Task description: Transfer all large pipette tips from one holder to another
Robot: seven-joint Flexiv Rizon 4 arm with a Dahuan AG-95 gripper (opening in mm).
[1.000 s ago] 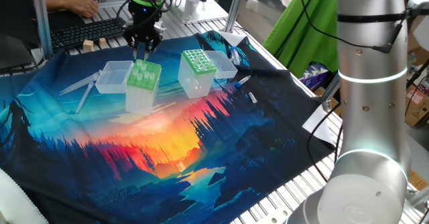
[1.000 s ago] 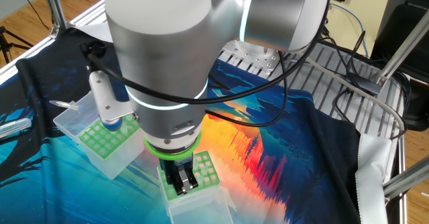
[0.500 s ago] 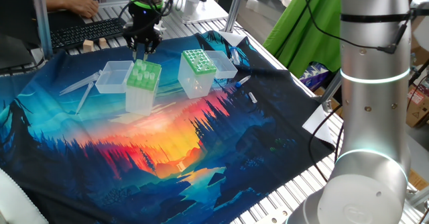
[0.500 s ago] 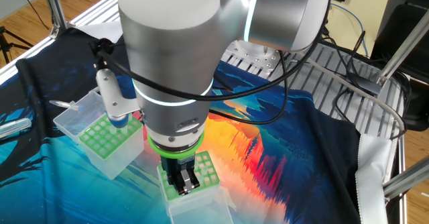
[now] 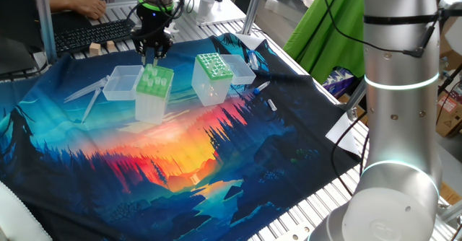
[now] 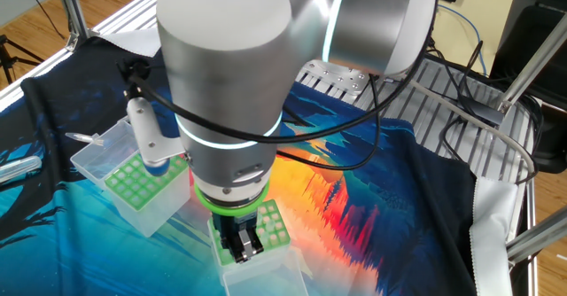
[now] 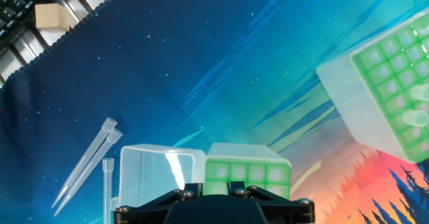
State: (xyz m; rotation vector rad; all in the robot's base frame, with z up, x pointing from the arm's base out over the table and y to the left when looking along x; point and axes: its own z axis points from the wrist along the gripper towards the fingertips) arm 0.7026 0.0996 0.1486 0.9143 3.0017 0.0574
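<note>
The arm's big upper housing (image 6: 226, 74) sits a little farther right in the other fixed view than a second ago, and its white side bracket (image 6: 149, 136) has shifted right with it.

Two holder boxes (image 5: 154, 91) (image 5: 212, 75) close together — narrow gap between, lid (image 5: 121, 82) alongside, open cloth (image 5: 180, 161) in front

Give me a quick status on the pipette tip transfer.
Gripper pointing down over the light-green holder, grip unclear. Dotted holder beside it. Loose tips on the cloth. Nothing blocking.
</note>
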